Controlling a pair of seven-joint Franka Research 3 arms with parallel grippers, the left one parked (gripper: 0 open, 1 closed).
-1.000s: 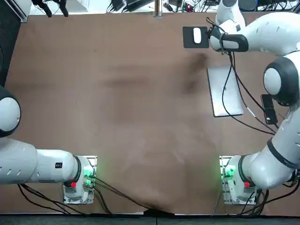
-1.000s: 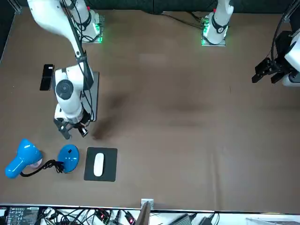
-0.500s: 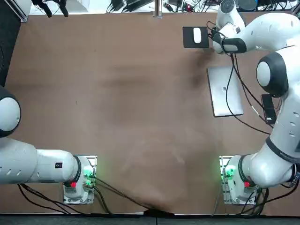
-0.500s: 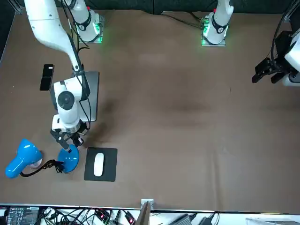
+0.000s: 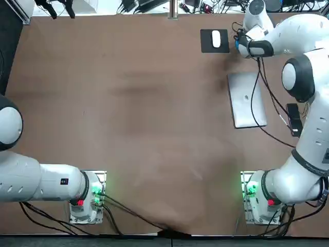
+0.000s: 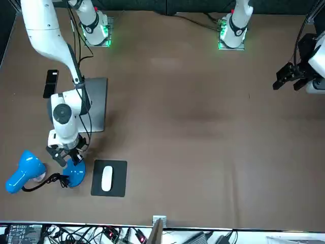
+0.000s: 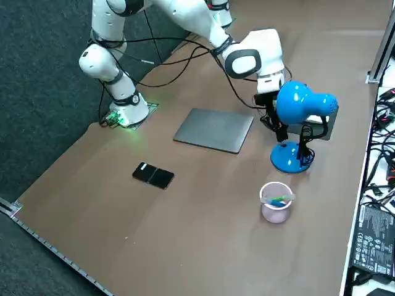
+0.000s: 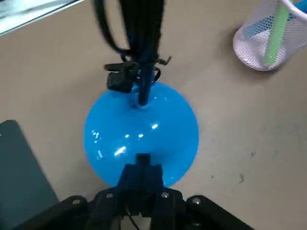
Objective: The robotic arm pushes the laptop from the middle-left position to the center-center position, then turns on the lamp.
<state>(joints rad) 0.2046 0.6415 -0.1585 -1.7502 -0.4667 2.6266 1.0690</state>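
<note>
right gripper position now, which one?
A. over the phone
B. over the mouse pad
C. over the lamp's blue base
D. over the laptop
C: the wrist view shows the shut right gripper poised just above the lamp's blue base, and the front view places it at that base too, away from the other items.

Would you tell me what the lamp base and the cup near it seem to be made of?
Lamp base: probably glossy blue plastic or painted metal; it shows bright highlights. Cup: pale mesh with see-through holes, likely wire or plastic. The right gripper is shut at the base's rim.
</note>
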